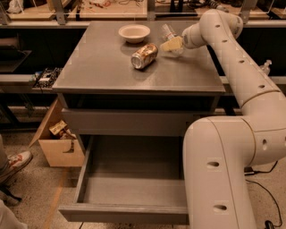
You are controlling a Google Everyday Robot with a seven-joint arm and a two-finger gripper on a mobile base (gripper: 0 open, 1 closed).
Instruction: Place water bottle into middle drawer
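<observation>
I saw the gripper (173,44) over the far right of the cabinet top (103,69), open at the bottle (168,33), which sat tilted with its cap up. A can (144,55) lay on its side just left of it, near a bowl (134,32). Below, the drawer (134,190) stood open.

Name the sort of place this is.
Probably a robotics lab or workshop: cluttered workbenches behind the grey drawer cabinet, an open cardboard box on the floor, and the gripper at the cabinet top's back right.
</observation>
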